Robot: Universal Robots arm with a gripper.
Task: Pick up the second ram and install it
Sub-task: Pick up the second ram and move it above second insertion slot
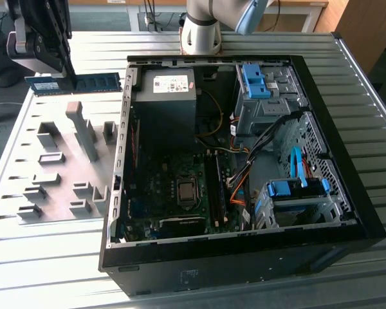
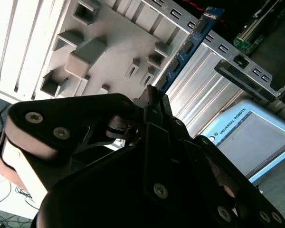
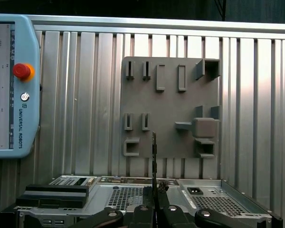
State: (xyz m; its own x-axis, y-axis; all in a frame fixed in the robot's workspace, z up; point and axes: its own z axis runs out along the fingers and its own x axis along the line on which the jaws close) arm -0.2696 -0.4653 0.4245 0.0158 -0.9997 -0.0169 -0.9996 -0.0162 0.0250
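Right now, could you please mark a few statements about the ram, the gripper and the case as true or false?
1. The gripper is clamped on the second ram. True.
2. The ram sits in a motherboard slot. False: it is held in the air outside the computer case, near the grey fixture plate.
3. The case lies open with its motherboard exposed. True.
4. The fixture plate lies on the exterior view's right of the case. False: it lies on the left.
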